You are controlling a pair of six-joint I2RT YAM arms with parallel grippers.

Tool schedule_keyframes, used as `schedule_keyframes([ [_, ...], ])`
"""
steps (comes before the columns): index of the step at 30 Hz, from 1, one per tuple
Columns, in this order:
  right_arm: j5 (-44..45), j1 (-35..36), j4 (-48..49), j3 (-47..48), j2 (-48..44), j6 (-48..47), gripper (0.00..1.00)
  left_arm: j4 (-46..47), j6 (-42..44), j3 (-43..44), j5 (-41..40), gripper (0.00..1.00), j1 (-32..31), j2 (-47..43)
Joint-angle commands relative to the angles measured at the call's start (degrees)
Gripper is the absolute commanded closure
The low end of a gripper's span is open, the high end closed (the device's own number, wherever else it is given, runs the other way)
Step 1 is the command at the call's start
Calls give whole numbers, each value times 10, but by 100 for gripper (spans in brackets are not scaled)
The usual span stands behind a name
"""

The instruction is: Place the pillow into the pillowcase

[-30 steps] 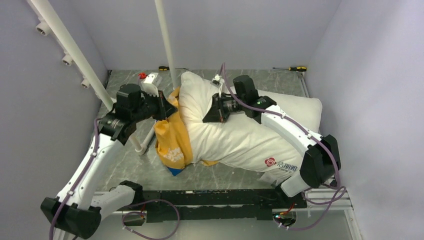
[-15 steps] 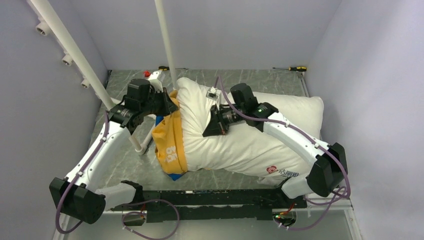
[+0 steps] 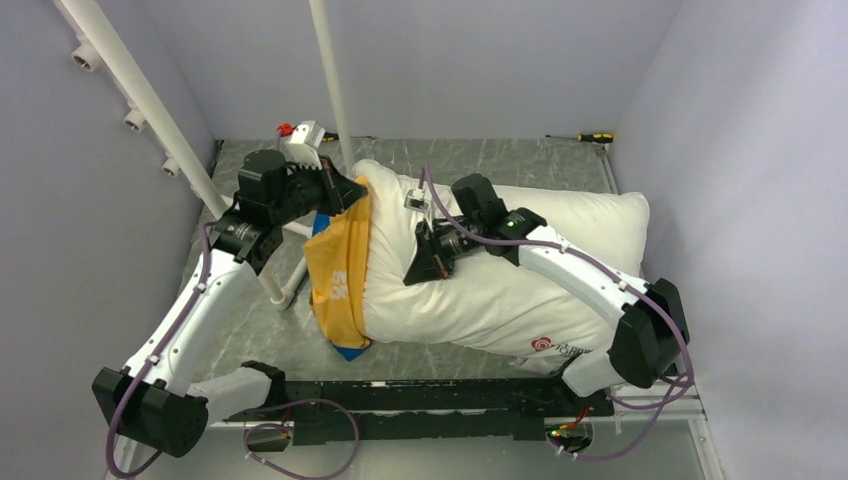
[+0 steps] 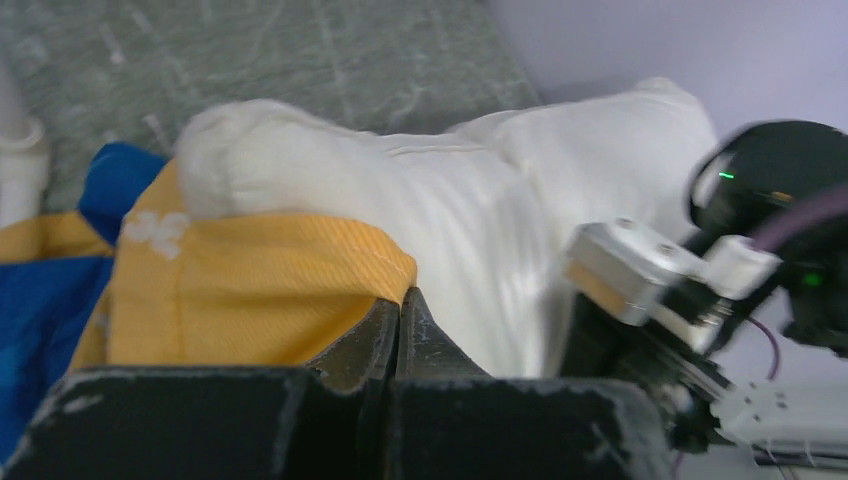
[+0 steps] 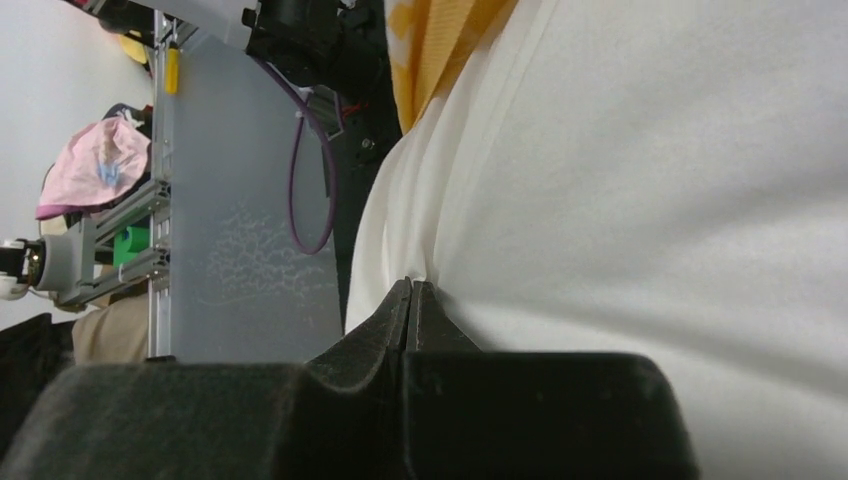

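The pillow point(image 3: 520, 280) is laid across the marbled table point(image 3: 250, 310); 1 end, nearest the left arm, is sheathed by the pillowcase point(image 3: 340, 270); the left gripper point(image 4: 398, 300) is clamped on the pillowcase hem; the right gripper point(image 5: 412, 290) is pinched on a fold of the pillow.

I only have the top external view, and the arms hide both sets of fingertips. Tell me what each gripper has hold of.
Observer: The left wrist view shows the left gripper shut, pinching the pillowcase at its yellow hem.
Operator: Now the right one.
Observer: The right wrist view shows the right gripper shut on a fold of bare pillow fabric, with the yellow hem clear of its tips.
Operator: Report the pillow's corner by the left gripper.
Observer: In the left wrist view that corner bulges out past the hem, uncovered.
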Motion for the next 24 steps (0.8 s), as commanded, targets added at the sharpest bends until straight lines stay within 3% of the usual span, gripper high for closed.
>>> schedule_keyframes([
  [1, -52, 25, -74, 14, 44, -14, 100, 166, -26, 28, 111, 100, 1, 1],
  [9, -61, 41, 22, 13, 44, 29, 100, 172, 3, 61, 178, 100, -32, 31],
  [14, -33, 21, 185, -60, -8, 108, 100, 173, -2, 57, 274, 100, -75, 45],
  [18, -28, -7, 281, -117, -38, 155, 100, 97, 35, 56, 286, 100, -118, 43],
  [20, -32, -18, 304, -135, -42, 173, 100, 63, 55, 48, 260, 100, -125, 33],
  [23, -21, -23, 270, -134, -35, 152, 100, -26, 61, 46, 112, 98, -125, 17],
  [24, -17, -23, 264, -134, -36, 144, 100, -56, 62, 51, 54, 88, -125, 13],
])
